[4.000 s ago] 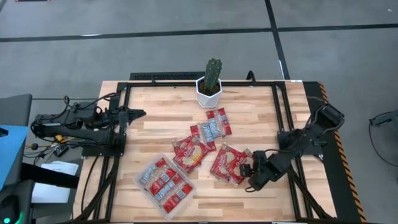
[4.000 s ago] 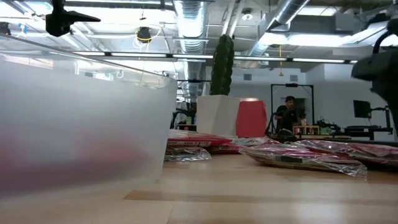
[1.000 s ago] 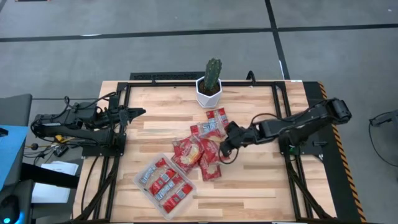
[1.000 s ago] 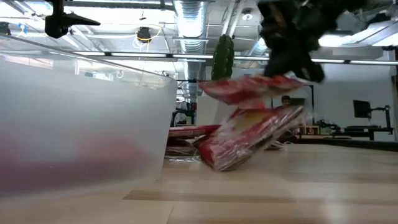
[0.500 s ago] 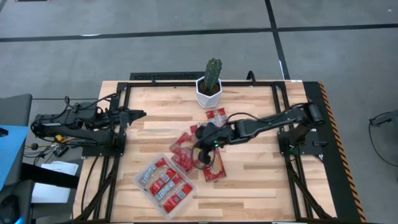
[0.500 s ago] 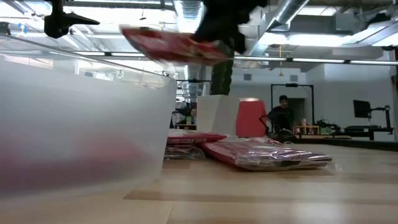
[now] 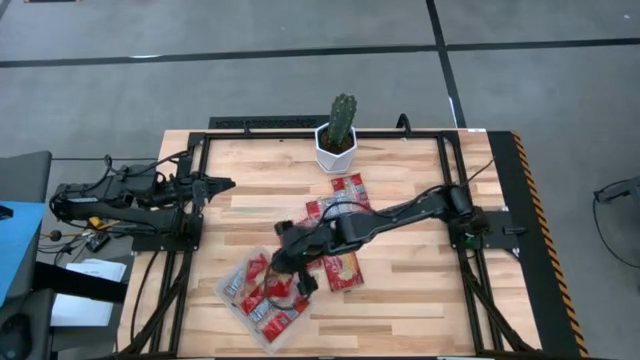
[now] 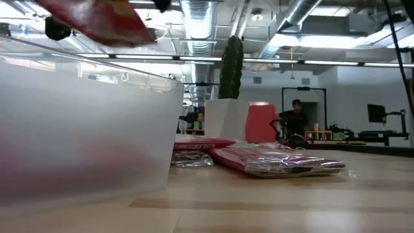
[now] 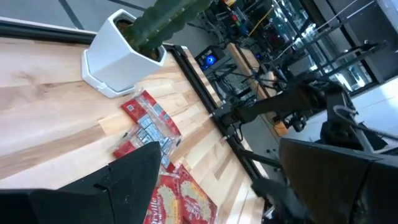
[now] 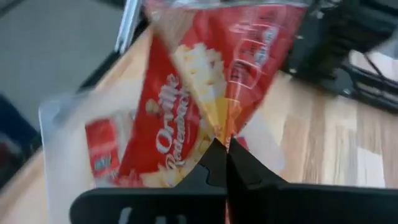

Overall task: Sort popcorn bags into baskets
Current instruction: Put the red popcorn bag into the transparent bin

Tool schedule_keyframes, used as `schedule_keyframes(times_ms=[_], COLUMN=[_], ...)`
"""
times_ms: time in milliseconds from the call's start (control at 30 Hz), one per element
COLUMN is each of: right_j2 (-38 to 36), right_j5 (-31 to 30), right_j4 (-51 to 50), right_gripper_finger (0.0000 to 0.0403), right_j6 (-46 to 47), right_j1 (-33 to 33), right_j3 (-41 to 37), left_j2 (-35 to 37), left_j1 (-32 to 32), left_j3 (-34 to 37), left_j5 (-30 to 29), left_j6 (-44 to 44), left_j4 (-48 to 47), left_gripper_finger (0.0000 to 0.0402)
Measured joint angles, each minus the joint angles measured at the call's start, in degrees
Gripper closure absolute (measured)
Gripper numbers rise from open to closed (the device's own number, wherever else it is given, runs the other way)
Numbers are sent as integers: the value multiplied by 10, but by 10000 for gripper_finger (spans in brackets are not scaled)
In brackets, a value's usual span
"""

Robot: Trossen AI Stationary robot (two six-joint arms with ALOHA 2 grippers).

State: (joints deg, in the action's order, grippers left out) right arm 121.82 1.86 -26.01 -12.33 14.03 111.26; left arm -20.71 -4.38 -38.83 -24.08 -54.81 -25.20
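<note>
We see the right gripper (image 7: 292,272) stretched across the table, pinching a large popcorn bag (image 10: 205,99) over the clear tray (image 7: 235,300), which holds small packets. Another large bag (image 7: 341,270) lies beside the tray. Left gripper (image 7: 222,183) parked at the left edge, fingers spread

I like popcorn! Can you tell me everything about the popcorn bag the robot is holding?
The held popcorn bag is a shiny red packet with white writing and a yellow picture of popcorn. The right gripper pinches one edge of it between shut fingers, so it hangs tilted in the air. It is over the clear tray, which already has smaller red packets inside. In the low view the bag shows high above the tray's wall. It does not touch those packets.
</note>
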Motion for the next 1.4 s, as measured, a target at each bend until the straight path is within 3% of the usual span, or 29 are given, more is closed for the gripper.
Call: schedule_keyframes(times_ms=[333, 833, 1200, 1400], right_j2=[84, 89, 89, 77], right_j5=[43, 63, 89, 38], right_j4=[-52, -92, -95, -121], right_gripper_finger=[392, 381, 267, 206], right_j6=[-122, -207, -220, -131], right_j1=[10, 36, 40, 35], right_j3=[82, 82, 82, 81], left_j2=[0, 0, 0, 0], left_j1=[0, 0, 0, 0], left_j3=[0, 0, 0, 0], left_j5=[0, 2, 0, 0], left_j6=[-20, -29, -29, -29], left_j4=[-27, -44, -55, -55], left_gripper_finger=[86, 86, 86, 86])
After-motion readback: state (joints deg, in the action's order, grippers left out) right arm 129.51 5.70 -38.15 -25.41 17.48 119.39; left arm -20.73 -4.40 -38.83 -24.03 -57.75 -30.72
